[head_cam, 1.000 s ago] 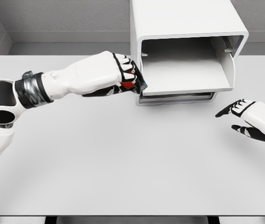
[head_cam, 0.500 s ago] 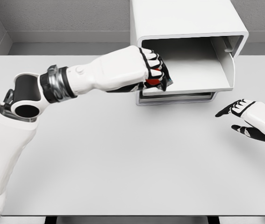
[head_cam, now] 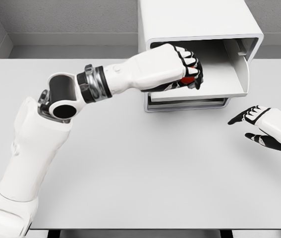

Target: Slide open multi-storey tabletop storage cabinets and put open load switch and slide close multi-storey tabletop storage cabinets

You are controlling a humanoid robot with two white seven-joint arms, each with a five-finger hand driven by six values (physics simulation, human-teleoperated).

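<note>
The left hand (head_cam: 182, 67) has its fingers (head_cam: 194, 63) closed around the small red load switch (head_cam: 187, 79). Directly beneath the fingers lies the pulled-out drawer floor of the white box-shaped storage cabinet (head_cam: 199, 29). The right hand (head_cam: 264, 126) hovers relaxed, farther off, above the grey counter (head_cam: 140, 173).

We see a bright, even, sharp render with no glare or blur. Soft shadows lie on the table (head_cam: 130, 168) under the cabinet (head_cam: 199, 29).

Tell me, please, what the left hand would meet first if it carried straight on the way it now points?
Probably the open drawer's inner floor or right wall: the left hand, gripping the red load switch, points rightward into the cabinet. Depth is unclear.
</note>
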